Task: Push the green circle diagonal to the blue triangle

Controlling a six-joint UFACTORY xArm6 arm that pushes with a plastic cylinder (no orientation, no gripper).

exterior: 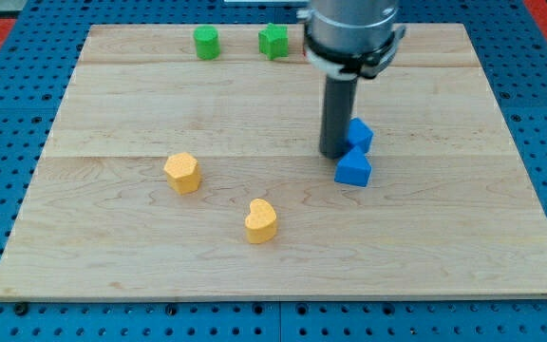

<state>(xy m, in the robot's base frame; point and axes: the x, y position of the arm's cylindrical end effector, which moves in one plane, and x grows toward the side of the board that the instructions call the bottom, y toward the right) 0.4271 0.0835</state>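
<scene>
Camera view: my tip (334,152) rests on the table (112,256), touching the blue cube (360,134), just up-left of the blue triangle (353,170). There is no claw. The green circle (206,43) lies well apart, toward the triangle's upper left, beside the green star (273,41).

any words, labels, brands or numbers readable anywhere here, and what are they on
None: no text, number or sign shows anywhere.
The wooden board, the green circle, the blue triangle and the other blocks are plain.
The arm housing above my tip bears no readable marking.
</scene>
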